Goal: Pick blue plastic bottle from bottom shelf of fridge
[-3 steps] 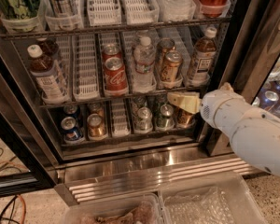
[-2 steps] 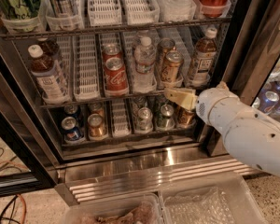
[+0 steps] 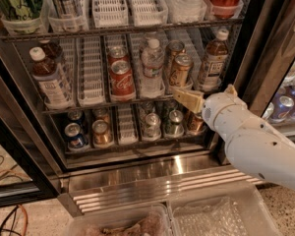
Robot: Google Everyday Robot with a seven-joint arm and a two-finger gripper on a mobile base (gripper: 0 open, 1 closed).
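Note:
The fridge (image 3: pixel 152 173) stands open, with wire shelves and white lane trays. Two clear plastic bottles of dark brown drink, with white caps and pale labels, stand on the shelf above the lowest one. One bottle (image 3: pixel 213 59) is at the right end. The other (image 3: pixel 48 78) is at the left end. The lowest shelf holds only cans. My gripper (image 3: pixel 189 101) reaches in from the right on a white arm (image 3: pixel 250 141). It is at the front edge of that shelf, just below and left of the right bottle and not touching it.
A clear water bottle (image 3: pixel 152 68), red cola cans (image 3: pixel 120 77) and bronze cans (image 3: pixel 178 69) share the bottles' shelf. Several cans (image 3: pixel 76 135) stand on the lowest shelf. The black door frame (image 3: pixel 258 43) is left of the arm. Clear bins (image 3: pixel 221 215) lie on the floor in front.
The gripper has moved slightly left, closer to the shelf edge below the right bottle. Nothing else moved.

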